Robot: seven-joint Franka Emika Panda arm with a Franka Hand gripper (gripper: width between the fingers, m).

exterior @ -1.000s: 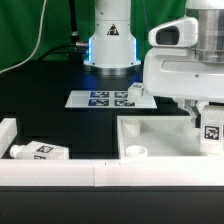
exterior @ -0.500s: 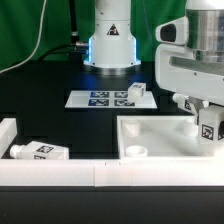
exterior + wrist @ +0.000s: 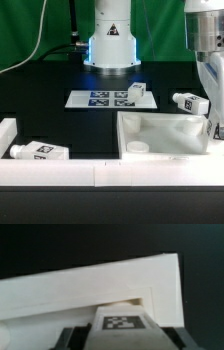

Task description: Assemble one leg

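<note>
I saw that the arm had swung toward the exterior view's right within the last second; the gripper (image 3: 118, 339) sat clamped on a leg (image 3: 122, 321) over the tabletop (image 3: 160, 135); I judged opening to re-grip was next; another leg (image 3: 38, 151) lay apart.

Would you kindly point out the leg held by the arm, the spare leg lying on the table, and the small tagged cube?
held leg (image 3: 188, 101), exterior view, on its white side.
spare leg (image 3: 40, 152), exterior view, on its tagged side.
tagged cube (image 3: 137, 92), exterior view, on its front face.
</note>
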